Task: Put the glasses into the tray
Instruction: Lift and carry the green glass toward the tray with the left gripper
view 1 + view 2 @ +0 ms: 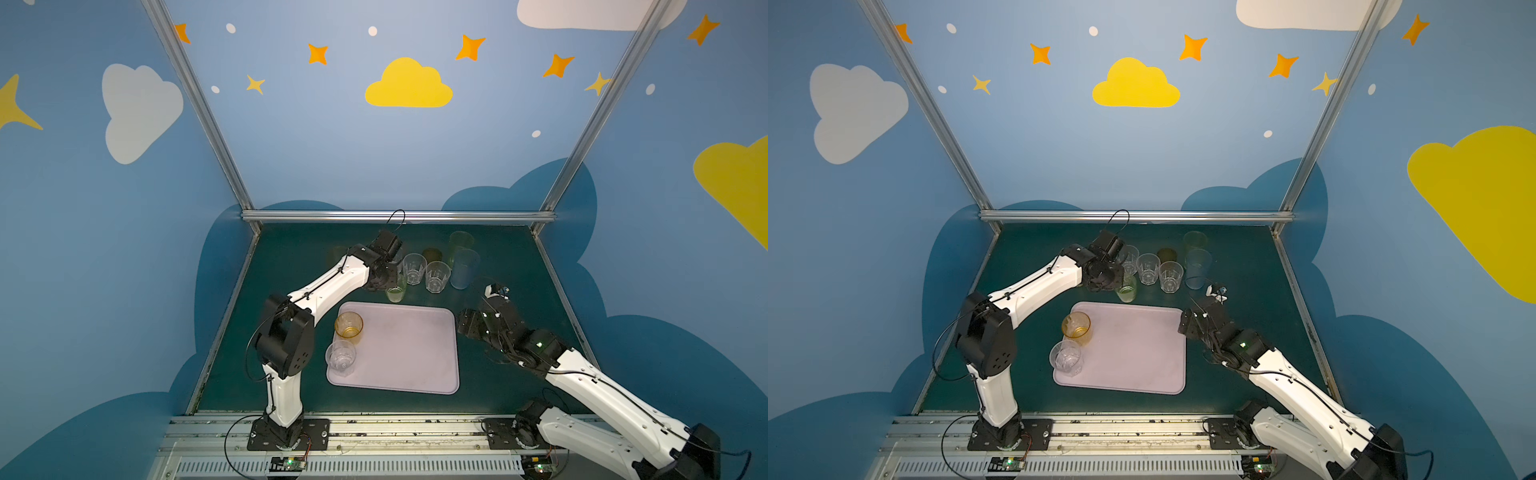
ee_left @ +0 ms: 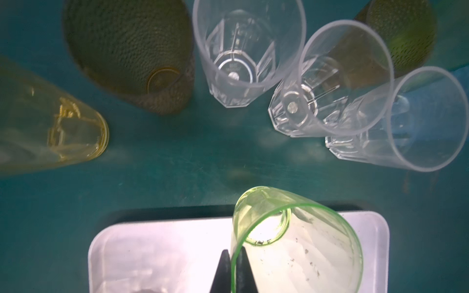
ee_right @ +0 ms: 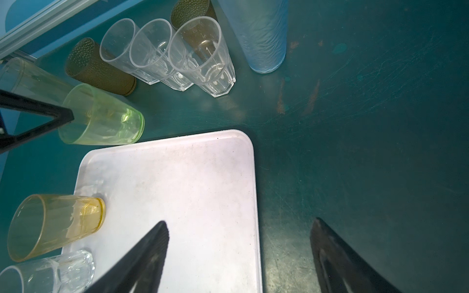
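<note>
Two glasses (image 1: 348, 326) on left of tray (image 1: 409, 349), other glasses (image 1: 437, 276) behind it

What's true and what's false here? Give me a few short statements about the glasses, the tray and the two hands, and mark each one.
1. The left hand is shut on the rim of the short green glass. True.
2. The right hand holds the tall blue glass. False: it is open and empty, and the blue glass stands on the table.
3. Two glasses stand on the tray. True: an orange one and a clear one.
4. Every clear glass is already on the tray. False: three clear glasses stand on the table, off the tray.
</note>
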You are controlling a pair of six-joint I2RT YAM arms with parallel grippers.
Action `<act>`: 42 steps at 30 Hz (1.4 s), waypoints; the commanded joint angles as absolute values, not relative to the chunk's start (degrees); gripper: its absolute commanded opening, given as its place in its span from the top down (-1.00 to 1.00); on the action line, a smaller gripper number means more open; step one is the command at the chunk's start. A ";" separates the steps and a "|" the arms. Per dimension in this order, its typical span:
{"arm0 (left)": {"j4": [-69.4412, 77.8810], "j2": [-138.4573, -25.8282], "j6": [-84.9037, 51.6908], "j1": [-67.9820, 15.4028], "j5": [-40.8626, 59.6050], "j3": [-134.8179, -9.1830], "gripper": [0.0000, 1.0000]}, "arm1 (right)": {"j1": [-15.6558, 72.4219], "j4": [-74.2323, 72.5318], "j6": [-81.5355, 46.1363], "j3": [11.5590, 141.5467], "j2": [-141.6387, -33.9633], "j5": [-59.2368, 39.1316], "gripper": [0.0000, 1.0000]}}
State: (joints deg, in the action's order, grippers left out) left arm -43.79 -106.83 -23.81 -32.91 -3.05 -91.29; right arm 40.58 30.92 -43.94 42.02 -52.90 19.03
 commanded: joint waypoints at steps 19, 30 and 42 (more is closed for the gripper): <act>-47.15 -86.11 -25.23 -34.47 -5.03 -79.45 0.92 | 40.30 32.43 -43.74 45.13 -55.39 21.17 -0.73; -49.17 -84.23 -25.86 -35.59 -1.84 -79.18 0.92 | 40.34 34.07 -44.81 46.29 -58.42 22.57 -0.73; -54.79 -77.59 -26.73 -38.09 -3.73 -73.65 0.92 | 40.34 34.69 -45.18 45.74 -56.89 24.06 -0.73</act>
State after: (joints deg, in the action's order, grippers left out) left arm -51.68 -79.35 -25.85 -37.60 -2.48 -75.02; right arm 40.58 33.61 -44.77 44.99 -58.04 22.15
